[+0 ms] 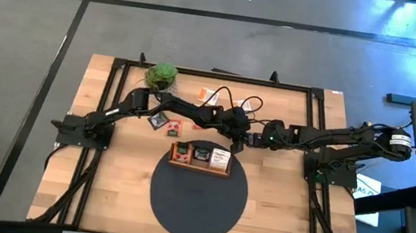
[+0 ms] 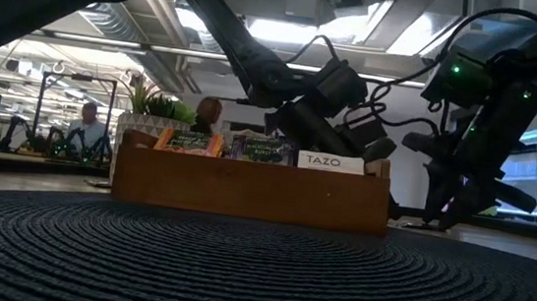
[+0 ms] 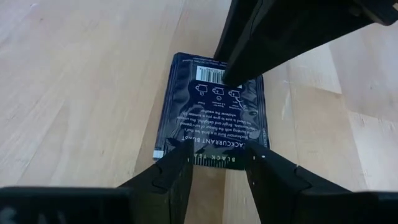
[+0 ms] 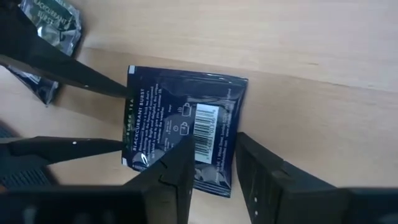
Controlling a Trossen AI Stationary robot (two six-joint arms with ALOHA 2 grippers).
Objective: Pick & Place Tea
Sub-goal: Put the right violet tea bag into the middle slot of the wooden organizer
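I had both grippers crowded over one dark blackcurrant packet (image 3: pixel 214 109), which lay flat on the bare wood just behind the wooden tray (image 1: pixel 200 164), off its right end. My left gripper (image 3: pixel 219 163) sat nearest, fingers apart and straddling the packet's near edge, the printed end under them and the barcode end pointing away. So the packet's long axis ran straight ahead of that hand, in line with the gap. My right gripper (image 4: pixel 213 163) came from the opposite side onto the barcode end, fingers also apart with the edge between them, clamped on nothing that I could make out. Judging by that, either hand could pinch; the left seemed better squared. Farther behind the tray, more packets (image 1: pixel 212 96) lay near the potted plant (image 1: pixel 162 75).
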